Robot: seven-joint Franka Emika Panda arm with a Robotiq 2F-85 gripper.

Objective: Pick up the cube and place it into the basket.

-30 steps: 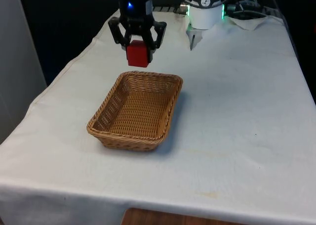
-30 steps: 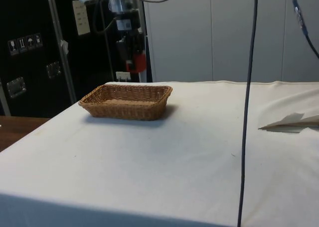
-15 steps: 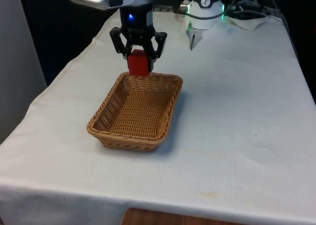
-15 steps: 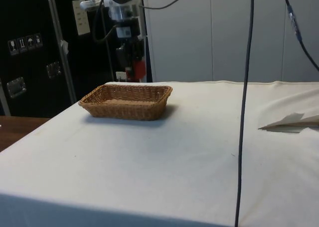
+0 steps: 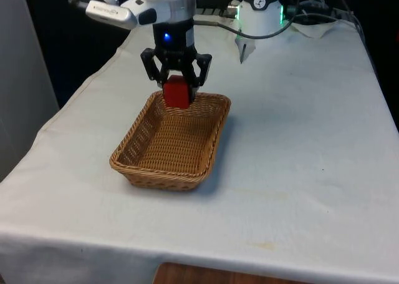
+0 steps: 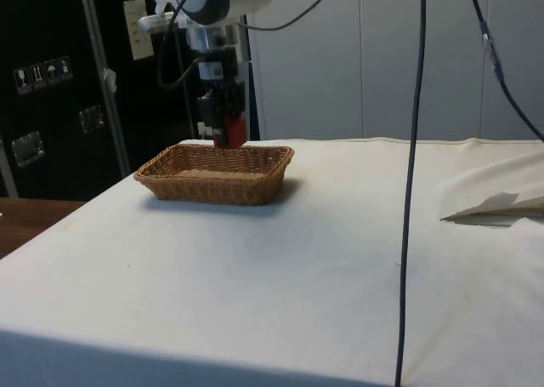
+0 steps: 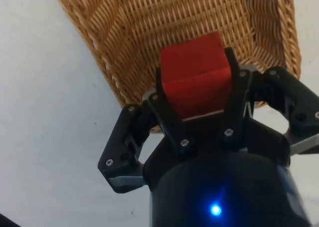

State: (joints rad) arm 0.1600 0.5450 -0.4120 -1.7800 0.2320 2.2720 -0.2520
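Note:
My black gripper [image 5: 176, 90] is shut on a red cube [image 5: 176, 92], which hangs just above the far end of the brown wicker basket [image 5: 146, 170]. From the side, the cube [image 6: 234, 132] sits level with the far rim of the basket [image 6: 215, 185], the gripper [image 6: 226, 130] pointing straight down. In the wrist view the cube [image 7: 195, 72] is clamped between both fingers [image 7: 165, 112] over the basket's [image 7: 124, 22] woven inner wall and floor. The basket holds nothing else.
The basket stands towards the front view's left on the white cloth. A folded white paper [image 5: 244, 47] lies near the robot's base, and crumpled white cloth [image 6: 497, 207] lies at the side view's right. A dark cable [image 6: 412, 183] hangs in front of the side camera.
The gripper has come down and towards the basket with the red cube, from well above the far rim to just over the basket's far end.

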